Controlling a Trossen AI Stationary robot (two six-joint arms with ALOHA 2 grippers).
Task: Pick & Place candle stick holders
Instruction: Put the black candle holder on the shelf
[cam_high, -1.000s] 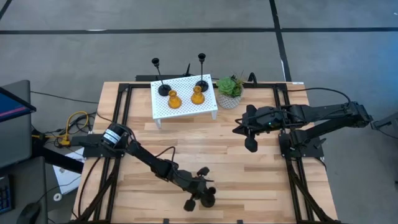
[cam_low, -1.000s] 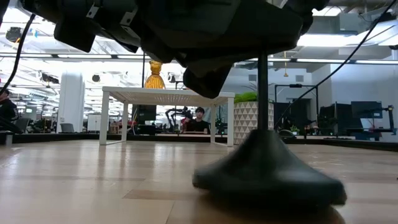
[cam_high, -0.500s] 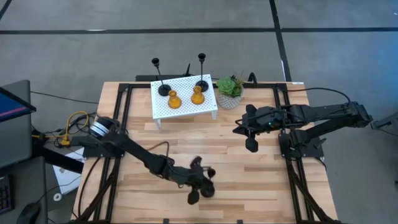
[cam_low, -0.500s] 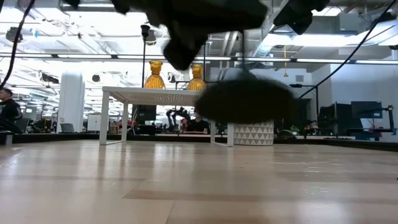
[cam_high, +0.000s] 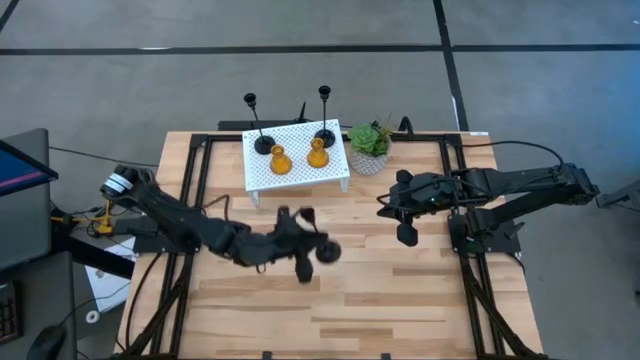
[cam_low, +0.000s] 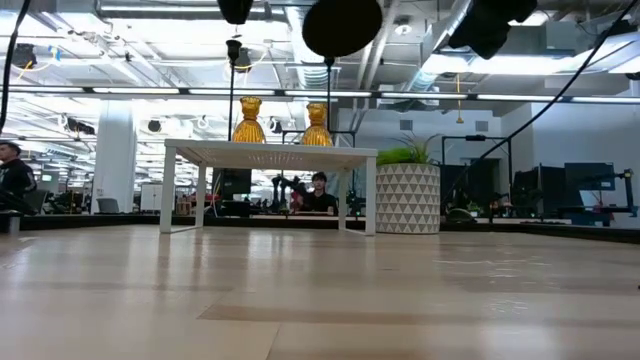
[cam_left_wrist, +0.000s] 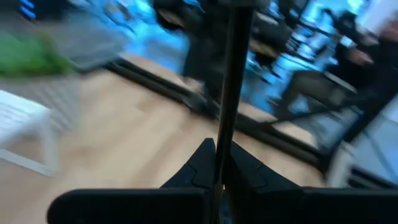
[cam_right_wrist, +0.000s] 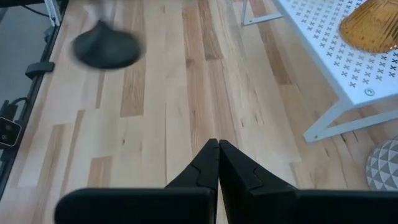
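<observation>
My left gripper (cam_high: 303, 246) is over the middle of the table, shut on a black candle stick holder whose round base (cam_high: 327, 252) shows dark and high in the low view (cam_low: 342, 25). My right gripper (cam_high: 384, 208) is shut and empty over the table's right half. A white perforated stand (cam_high: 297, 170) at the far edge carries two black holders (cam_high: 263, 143) (cam_high: 325, 133) and two amber cone-shaped holders (cam_high: 279, 160) (cam_high: 318, 153), each standing on its base. My left gripper pinches the holder's thin stem (cam_left_wrist: 225, 134) between its two shut fingers (cam_left_wrist: 199, 168), which lie across it. The holder is lifted clear of the table and tilted, its base toward the table's right.
A green potted plant (cam_high: 369, 145) in a patterned pot stands right of the white stand. Bare wood lies between the stand and the near edge. A person (cam_low: 320, 195) sits in the room beyond the table.
My left gripper has carried the black holder from near the table's near edge, up and toward the far edge and the white stand. The holder, which stood on its base on the wood, is now lifted clear and tipped.
</observation>
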